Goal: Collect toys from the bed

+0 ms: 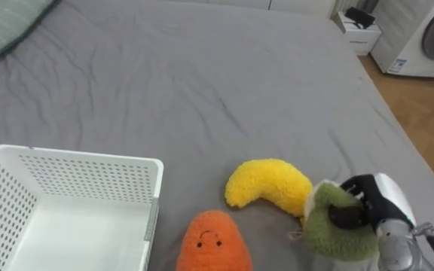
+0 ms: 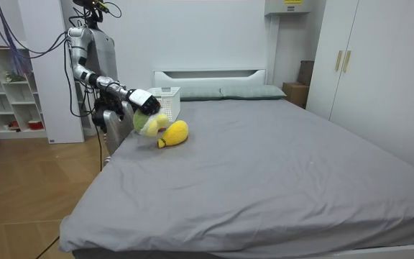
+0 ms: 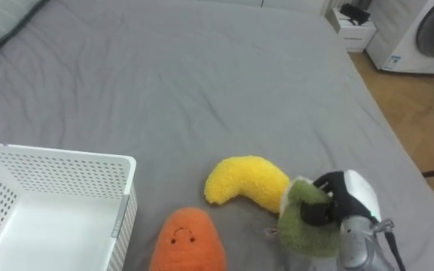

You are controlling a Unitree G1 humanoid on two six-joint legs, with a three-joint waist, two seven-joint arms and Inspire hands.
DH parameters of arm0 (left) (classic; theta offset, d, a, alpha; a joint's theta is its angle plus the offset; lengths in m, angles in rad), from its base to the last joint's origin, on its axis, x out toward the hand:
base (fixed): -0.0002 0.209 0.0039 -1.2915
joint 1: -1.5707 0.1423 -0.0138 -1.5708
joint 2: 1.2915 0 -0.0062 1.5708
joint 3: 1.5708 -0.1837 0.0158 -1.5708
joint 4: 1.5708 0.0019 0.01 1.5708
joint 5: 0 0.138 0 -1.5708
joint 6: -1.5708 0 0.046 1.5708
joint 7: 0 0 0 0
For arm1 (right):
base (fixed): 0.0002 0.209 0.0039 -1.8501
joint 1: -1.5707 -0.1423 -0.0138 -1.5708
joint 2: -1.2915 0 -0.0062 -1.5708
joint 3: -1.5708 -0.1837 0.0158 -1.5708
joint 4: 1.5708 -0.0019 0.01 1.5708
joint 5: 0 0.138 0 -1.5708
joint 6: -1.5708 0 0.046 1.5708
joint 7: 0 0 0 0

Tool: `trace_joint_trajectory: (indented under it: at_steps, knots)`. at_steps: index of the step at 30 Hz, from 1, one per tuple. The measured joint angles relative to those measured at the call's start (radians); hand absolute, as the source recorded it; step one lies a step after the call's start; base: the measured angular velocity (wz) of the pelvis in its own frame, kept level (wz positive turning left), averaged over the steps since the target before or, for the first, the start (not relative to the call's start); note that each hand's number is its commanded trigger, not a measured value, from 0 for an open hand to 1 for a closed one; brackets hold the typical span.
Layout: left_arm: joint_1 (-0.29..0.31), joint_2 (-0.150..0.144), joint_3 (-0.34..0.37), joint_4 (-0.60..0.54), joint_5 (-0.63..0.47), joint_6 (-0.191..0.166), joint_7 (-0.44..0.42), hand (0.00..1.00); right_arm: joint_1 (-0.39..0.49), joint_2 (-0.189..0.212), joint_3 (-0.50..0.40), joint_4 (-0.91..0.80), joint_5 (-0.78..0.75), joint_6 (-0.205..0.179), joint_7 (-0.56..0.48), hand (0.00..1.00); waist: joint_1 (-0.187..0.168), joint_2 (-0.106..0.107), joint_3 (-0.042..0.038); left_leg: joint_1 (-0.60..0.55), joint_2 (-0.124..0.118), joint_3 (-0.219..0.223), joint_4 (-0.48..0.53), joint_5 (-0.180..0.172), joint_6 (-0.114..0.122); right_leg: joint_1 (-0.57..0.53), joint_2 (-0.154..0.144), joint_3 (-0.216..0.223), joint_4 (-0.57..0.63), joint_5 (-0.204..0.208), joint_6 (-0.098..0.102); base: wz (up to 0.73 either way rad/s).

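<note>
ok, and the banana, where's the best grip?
Probably take the banana by its free left end, from above. It lies flat on the bed, and its other end sits against the green toy in the right hand. Close across its width.

The white basket (image 1: 89,177) runs off the lower and left edges of the eye views, and the orange plush toy (image 1: 213,245) is cut off by the lower edge just below its stitched face. The right robot hand (image 1: 375,207) covers one side of the green plush toy (image 1: 326,229) (which in turn hides one end of the yellow plush toy (image 1: 266,184)). In the room view, that hand and toy hide part of the basket.
</note>
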Motion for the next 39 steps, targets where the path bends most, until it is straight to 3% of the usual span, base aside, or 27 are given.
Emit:
trace_joint_trajectory:
  at_steps: [7, 15, 22, 26, 30, 36, 39]
  knots:
    - [-0.009, -0.004, 0.0, 0.011, -0.001, -0.001, 0.006, 0.0, -0.013, -0.002, -0.006, -0.177, 0.013, -0.003, 0.005, 1.0, 0.001, 0.004, -0.0031, -0.003, 0.0, -0.001, 0.002, 0.0, 0.0, -0.002, -0.001, -0.002, 0.001, 0.0, 0.0, 0.0]
    - [-0.012, -0.01, -0.002, 0.013, -0.012, -0.007, 0.007, 0.0, -0.041, -0.002, 0.002, -0.345, 0.037, 0.0, 0.092, 1.0, 0.009, 0.012, -0.0038, -0.005, -0.001, 0.002, 0.002, 0.0, 0.001, -0.007, -0.001, 0.002, 0.015, 0.0, 0.0, -0.04]
    - [-0.033, -0.006, -0.042, 0.012, -0.046, -0.012, 0.017, 0.0, -0.114, -0.002, 0.097, -0.401, 0.102, 0.014, 0.147, 1.0, 0.04, 0.012, -0.0027, -0.017, -0.001, -0.005, 0.004, 0.001, 0.001, -0.011, -0.003, -0.007, 0.012, 0.0, 0.0, 0.03]
    - [-0.055, -0.006, -0.073, 0.008, -0.047, -0.012, 0.025, 0.0, -0.145, 0.0, 0.171, -0.399, 0.106, 0.024, 0.187, 1.0, 0.073, 0.006, -0.0005, -0.023, -0.004, -0.017, 0.004, 0.002, 0.003, -0.009, -0.009, -0.032, 0.01, -0.001, 0.001, 0.15]
    - [-0.091, -0.007, -0.08, 0.012, -0.046, -0.014, 0.038, 0.0, -0.156, 0.008, 0.203, -0.398, 0.139, 0.039, 0.221, 1.0, 0.121, -0.008, 0.0074, -0.032, -0.005, -0.03, 0.003, 0.003, 0.004, -0.009, -0.011, -0.042, 0.01, -0.002, 0.002, 0.07]
    - [-0.114, -0.007, -0.091, 0.018, -0.046, -0.025, 0.046, 0.0, -0.233, 0.01, 0.255, -0.361, 0.171, 0.043, 0.237, 1.0, 0.17, -0.018, 0.004, -0.037, -0.007, -0.046, 0.004, 0.003, 0.004, -0.008, -0.013, -0.055, -0.003, -0.002, 0.003, 0.06]
    - [-0.131, -0.008, -0.092, 0.033, -0.044, -0.043, 0.052, 0.0, -0.27, 0.016, 0.287, -0.317, 0.148, 0.045, 0.237, 1.0, 0.199, -0.025, 0.0065, -0.042, -0.007, -0.053, 0.004, 0.003, 0.004, -0.011, -0.012, -0.06, -0.003, -0.002, 0.003, 0.06]
